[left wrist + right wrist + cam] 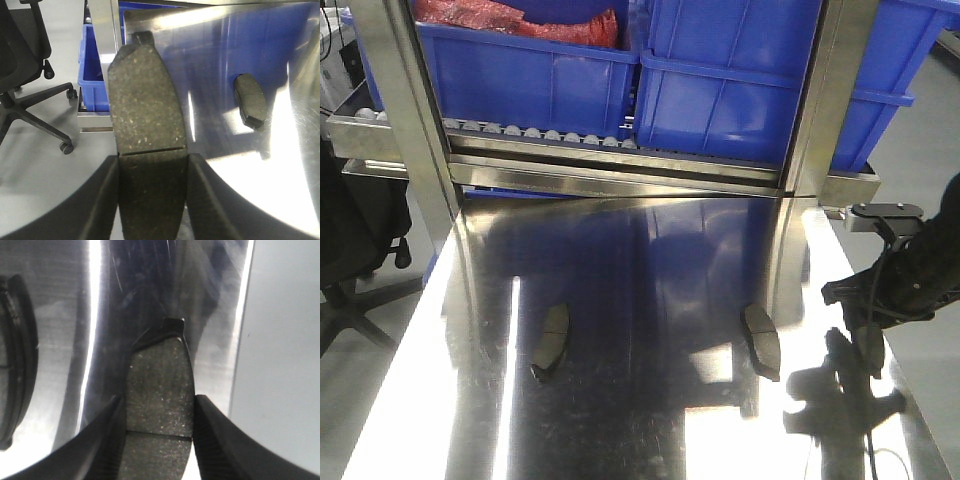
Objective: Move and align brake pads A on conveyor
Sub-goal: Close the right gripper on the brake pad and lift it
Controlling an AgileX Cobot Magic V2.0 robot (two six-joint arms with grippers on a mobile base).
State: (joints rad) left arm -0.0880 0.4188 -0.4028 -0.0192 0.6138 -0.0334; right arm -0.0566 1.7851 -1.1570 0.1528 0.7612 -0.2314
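My left gripper is shut on a brake pad, friction face up, its cross groove level with my fingertips. It hangs over the steel table's left edge. A second pad lies on the table to its right. My right gripper is shut on another pad near the table's right edge. In the front view two pads lie on the steel tabletop, and the right arm stands at the right edge. My left gripper does not show there. The conveyor is the steel table itself.
Blue bins sit on a roller rack behind the table, between steel posts. A black office chair and a blue bin stand on the floor to the left. A dark curved shape lies at the left of the right wrist view.
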